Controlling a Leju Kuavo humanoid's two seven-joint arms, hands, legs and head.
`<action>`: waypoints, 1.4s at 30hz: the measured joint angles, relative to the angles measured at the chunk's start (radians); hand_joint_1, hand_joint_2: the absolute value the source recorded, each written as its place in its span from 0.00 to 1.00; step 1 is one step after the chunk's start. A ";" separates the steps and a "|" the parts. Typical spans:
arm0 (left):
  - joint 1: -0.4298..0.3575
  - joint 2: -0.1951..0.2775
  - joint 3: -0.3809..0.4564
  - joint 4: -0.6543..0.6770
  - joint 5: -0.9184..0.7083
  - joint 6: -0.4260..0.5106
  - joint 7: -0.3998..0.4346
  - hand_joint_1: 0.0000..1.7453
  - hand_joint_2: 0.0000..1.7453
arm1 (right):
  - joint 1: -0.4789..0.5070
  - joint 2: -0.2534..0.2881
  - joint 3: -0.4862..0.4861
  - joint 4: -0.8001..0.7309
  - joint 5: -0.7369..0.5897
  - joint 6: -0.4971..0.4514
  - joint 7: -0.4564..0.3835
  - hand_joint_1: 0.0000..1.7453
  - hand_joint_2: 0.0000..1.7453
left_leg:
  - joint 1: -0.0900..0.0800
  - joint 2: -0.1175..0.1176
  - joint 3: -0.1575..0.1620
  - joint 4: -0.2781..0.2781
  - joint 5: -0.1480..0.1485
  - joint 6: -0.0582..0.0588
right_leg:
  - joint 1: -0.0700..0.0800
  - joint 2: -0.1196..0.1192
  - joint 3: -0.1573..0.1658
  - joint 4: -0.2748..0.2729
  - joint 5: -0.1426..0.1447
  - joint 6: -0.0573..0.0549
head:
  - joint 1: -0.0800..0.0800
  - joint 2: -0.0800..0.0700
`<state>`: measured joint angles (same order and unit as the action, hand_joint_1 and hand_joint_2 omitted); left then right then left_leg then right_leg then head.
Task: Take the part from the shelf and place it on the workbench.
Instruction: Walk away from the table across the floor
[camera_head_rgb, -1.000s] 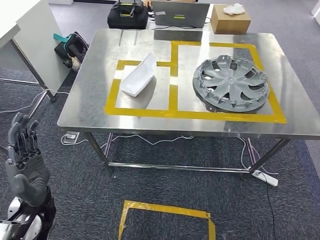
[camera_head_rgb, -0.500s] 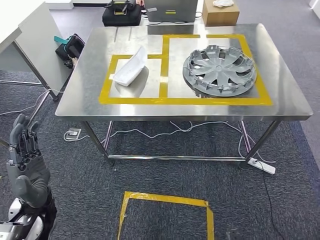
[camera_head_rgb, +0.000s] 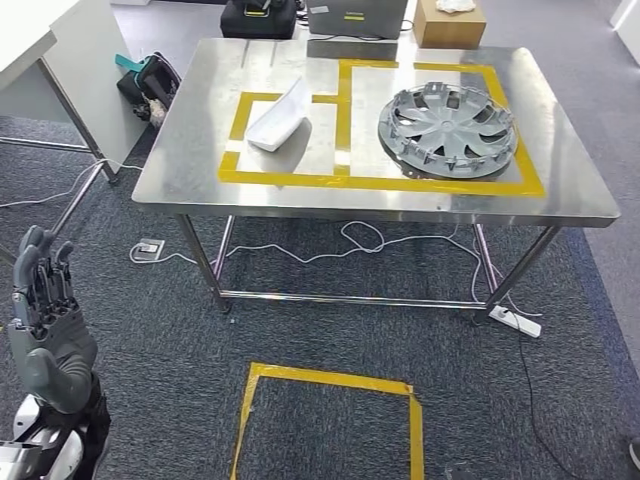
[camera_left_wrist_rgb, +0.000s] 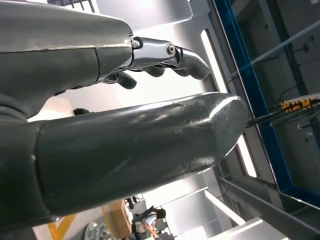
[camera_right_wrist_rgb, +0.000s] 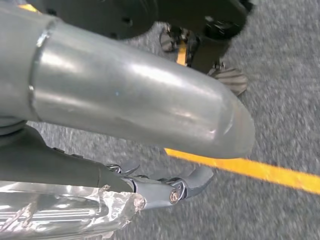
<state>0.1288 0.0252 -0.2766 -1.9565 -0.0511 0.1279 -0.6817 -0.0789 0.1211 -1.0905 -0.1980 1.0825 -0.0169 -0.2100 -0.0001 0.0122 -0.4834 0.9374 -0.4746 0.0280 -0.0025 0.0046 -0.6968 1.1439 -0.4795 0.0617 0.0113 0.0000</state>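
On the workbench (camera_head_rgb: 189, 150): grey wheel cover (camera_head_rgb: 447, 128) inside the larger outline of yellow tape (camera_head_rgb: 343, 181), white part (camera_head_rgb: 279, 115) in the smaller one beside it
Handling, wheel cover: likely light, stiff, brittle at the spokes; best held by the rim
Handling, white part: likely light, thin-shelled; grasp along an edge
Left hand (camera_head_rgb: 47, 325): raised, empty, fingers slightly curled, well apart from both
Right hand (camera_right_wrist_rgb: 143, 105): hangs over the carpet (camera_right_wrist_rgb: 283, 75), empty, fingers loose
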 joint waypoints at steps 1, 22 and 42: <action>0.000 0.000 0.000 0.000 0.000 0.000 0.000 0.00 0.00 | 0.000 0.000 0.000 0.000 0.000 0.000 0.000 0.00 0.00 | -0.001 0.004 -0.006 0.000 0.005 0.003 | 0.000 0.000 -0.024 0.070 -0.034 0.003 | 0.001 0.000; 0.007 0.000 0.002 0.000 -0.003 0.010 0.000 0.00 0.00 | -0.002 0.001 0.000 0.000 0.001 0.003 0.000 0.00 0.00 | 0.005 -0.039 -0.064 0.114 -0.015 -0.046 | -0.002 0.058 0.117 -0.159 0.065 -0.041 | -0.004 0.000; 0.003 0.001 -0.040 0.000 -0.052 0.061 0.000 0.00 0.00 | 0.011 0.002 -0.002 0.000 -0.010 0.002 -0.007 0.00 0.00 | -0.008 0.070 -0.042 0.035 0.015 -0.027 | 0.002 -0.036 0.137 -0.148 0.036 -0.026 | 0.007 0.000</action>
<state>0.1317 0.0266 -0.3162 -1.9568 -0.1031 0.1894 -0.6817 -0.0682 0.1226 -1.0921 -0.1980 1.0727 -0.0144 -0.2171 -0.0081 0.0823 -0.5251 0.9721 -0.4600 0.0007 -0.0010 -0.0313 -0.5594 0.9960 -0.4439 0.0354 0.0178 0.0000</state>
